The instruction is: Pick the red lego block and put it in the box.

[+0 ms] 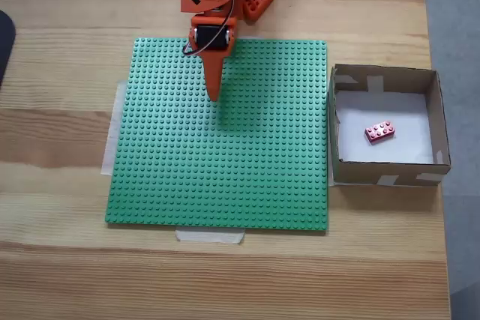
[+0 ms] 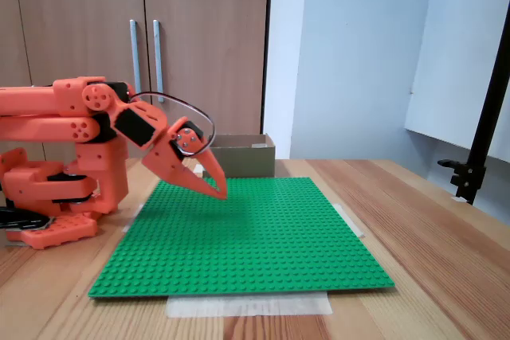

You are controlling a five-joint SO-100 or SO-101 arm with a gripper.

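The red lego block [image 1: 380, 132] lies flat on the white bottom of the box [image 1: 435, 114], near its middle, in a fixed view from above. From the side, the box [image 2: 245, 157] stands behind the green baseplate, its inside hidden. My orange gripper [image 1: 214, 95] hangs over the upper part of the baseplate, far left of the box, pointing down. Seen from the side, the gripper [image 2: 219, 191] has its fingers together just above the studs, holding nothing.
A green studded baseplate [image 1: 225, 162] is taped to the wooden table [image 1: 60, 140]. The arm's orange base [image 2: 56, 197] stands at the table's back edge. A black pole [image 2: 482, 125] rises at the right in a fixed view from the side.
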